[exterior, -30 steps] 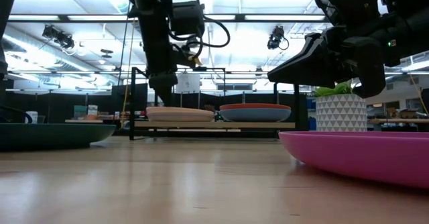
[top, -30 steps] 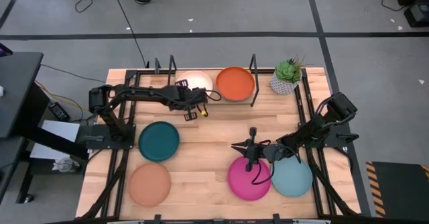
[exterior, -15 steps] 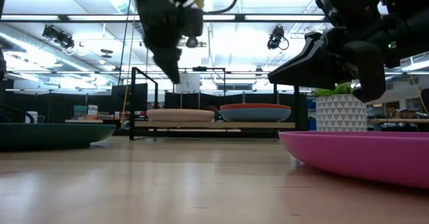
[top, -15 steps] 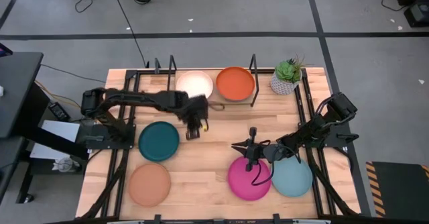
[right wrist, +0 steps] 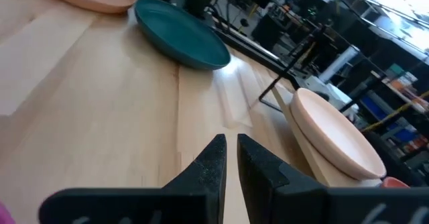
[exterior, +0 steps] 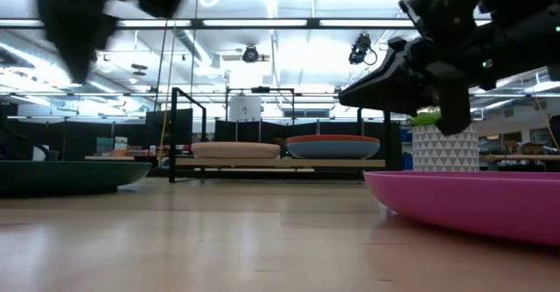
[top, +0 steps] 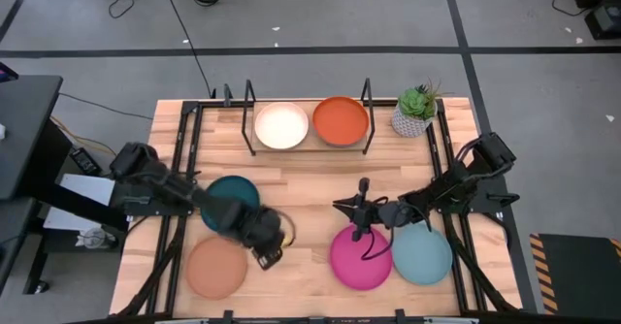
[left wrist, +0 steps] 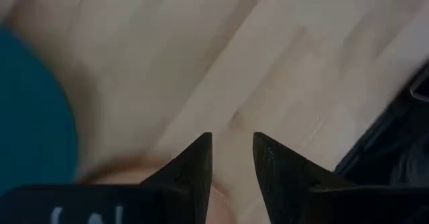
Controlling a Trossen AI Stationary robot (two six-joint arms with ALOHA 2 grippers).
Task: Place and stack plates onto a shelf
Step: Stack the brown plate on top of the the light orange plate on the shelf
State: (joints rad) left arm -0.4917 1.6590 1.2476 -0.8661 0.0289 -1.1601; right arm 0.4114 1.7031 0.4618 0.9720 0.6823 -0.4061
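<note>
Left gripper [top: 270, 255] empty, fingers slightly apart, between tan plate and pink plate. Seven plates visible: three on shelf [top: 309, 146], four on table.

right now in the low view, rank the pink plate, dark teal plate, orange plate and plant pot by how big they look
1. pink plate, though it is nearest the camera
2. dark teal plate, cut off by the picture's edge
3. plant pot, narrowest but taller than the orange plate
4. orange plate, far back on the shelf
</note>
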